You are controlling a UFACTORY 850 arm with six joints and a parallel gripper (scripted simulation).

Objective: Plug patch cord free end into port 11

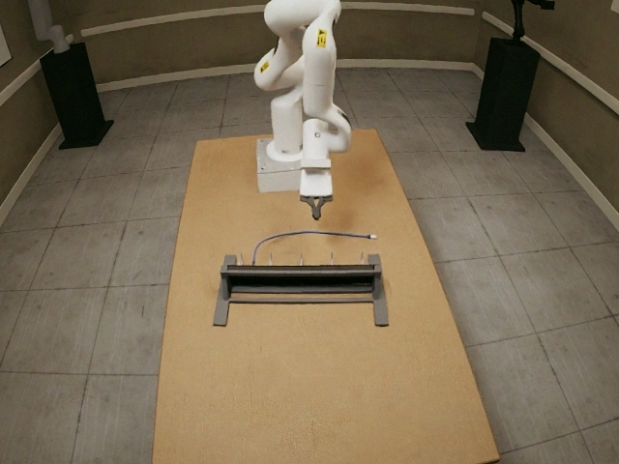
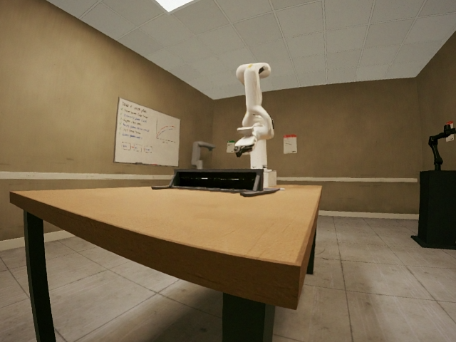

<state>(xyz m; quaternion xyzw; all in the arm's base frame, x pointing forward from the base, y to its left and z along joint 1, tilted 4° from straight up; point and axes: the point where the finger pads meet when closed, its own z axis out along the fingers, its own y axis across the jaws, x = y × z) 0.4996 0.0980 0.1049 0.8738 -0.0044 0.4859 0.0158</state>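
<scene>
A grey free-standing rack (image 1: 301, 284) stands upright across the middle of the wooden table; it also shows in the exterior view (image 2: 217, 180). A thin purple patch cord (image 1: 300, 234) rises from the rack's far side near its left end and curves right along the table. Its white free plug (image 1: 371, 236) lies on the table behind the rack's right end. My gripper (image 1: 315, 214) hangs above the cord's middle, apart from it, fingers shut with nothing between them. In the exterior view the gripper (image 2: 241, 149) is above the rack; the cord is hidden there.
The robot's white base (image 1: 280, 167) stands on the table behind the cord. Black pedestals (image 1: 502, 95) stand on the floor at the back right and the back left (image 1: 74, 95), away from the table.
</scene>
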